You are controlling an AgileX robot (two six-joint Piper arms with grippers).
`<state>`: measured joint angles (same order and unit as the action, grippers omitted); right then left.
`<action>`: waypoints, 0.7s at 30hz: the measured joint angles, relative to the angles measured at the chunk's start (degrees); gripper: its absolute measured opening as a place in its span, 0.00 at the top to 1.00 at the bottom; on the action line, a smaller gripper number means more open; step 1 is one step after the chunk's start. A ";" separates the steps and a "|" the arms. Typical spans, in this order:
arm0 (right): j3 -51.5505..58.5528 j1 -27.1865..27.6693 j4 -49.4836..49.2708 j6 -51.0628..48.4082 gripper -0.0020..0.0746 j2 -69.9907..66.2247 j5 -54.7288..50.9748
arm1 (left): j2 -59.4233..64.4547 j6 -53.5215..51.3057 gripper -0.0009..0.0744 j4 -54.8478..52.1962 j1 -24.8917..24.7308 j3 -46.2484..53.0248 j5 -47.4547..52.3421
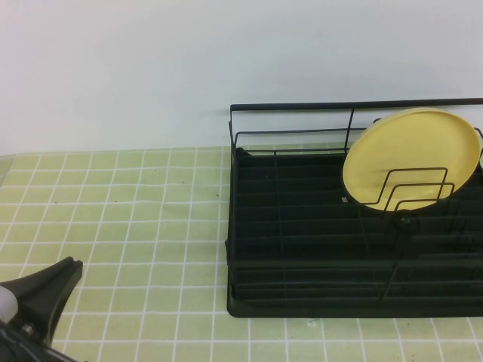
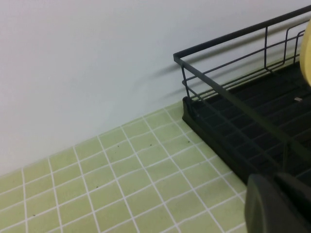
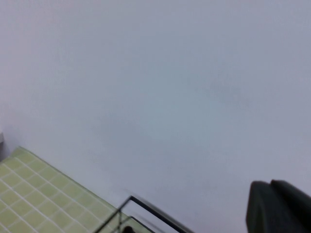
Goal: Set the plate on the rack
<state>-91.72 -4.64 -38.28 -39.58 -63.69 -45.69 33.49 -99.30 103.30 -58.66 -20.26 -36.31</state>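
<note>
A yellow round plate [image 1: 411, 154] stands on edge in the right part of the black wire dish rack [image 1: 302, 249], leaning among the wire dividers. In the left wrist view only its edge [image 2: 307, 53] shows. My left gripper [image 1: 72, 265] sits low at the table's front left, well away from the rack, shut with nothing in it; its closed black fingers show in the left wrist view [image 2: 274, 182]. My right gripper [image 3: 269, 187] is out of the high view. Its wrist view shows it shut and empty, raised and facing the white wall above a rack corner [image 3: 146, 206].
The rack's top rail [image 1: 302, 107] runs along the back by the white wall. Green tiled tabletop [image 1: 136, 211] spreads to the left of the rack. The rack's near-left corner [image 2: 187, 104] lies to the right of the left gripper.
</note>
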 joint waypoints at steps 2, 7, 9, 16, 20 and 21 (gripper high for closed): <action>0.00 0.00 -0.91 0.00 0.97 -0.63 0.00 | 0.00 0.00 0.99 1.76 0.00 0.00 0.00; 0.00 0.00 -0.86 -0.23 0.97 -2.39 2.80 | -0.11 0.10 0.99 1.76 0.00 0.00 0.00; 0.00 0.00 2.36 -1.42 0.97 -2.63 0.91 | -0.11 0.10 0.99 1.76 0.00 0.00 0.00; 5.03 0.00 23.33 0.70 0.97 0.58 -7.00 | 0.54 0.10 0.99 1.76 1.63 0.00 2.06; 17.34 0.00 28.33 7.32 0.97 9.19 -0.35 | -0.73 0.10 0.99 1.76 11.70 0.00 11.52; 21.24 0.00 28.55 7.49 0.97 12.02 2.20 | -0.73 0.10 0.99 1.76 15.14 0.00 14.35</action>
<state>-70.48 -4.64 -9.73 -32.09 -51.67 -43.49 32.76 -99.19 105.06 -43.52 -20.26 -21.97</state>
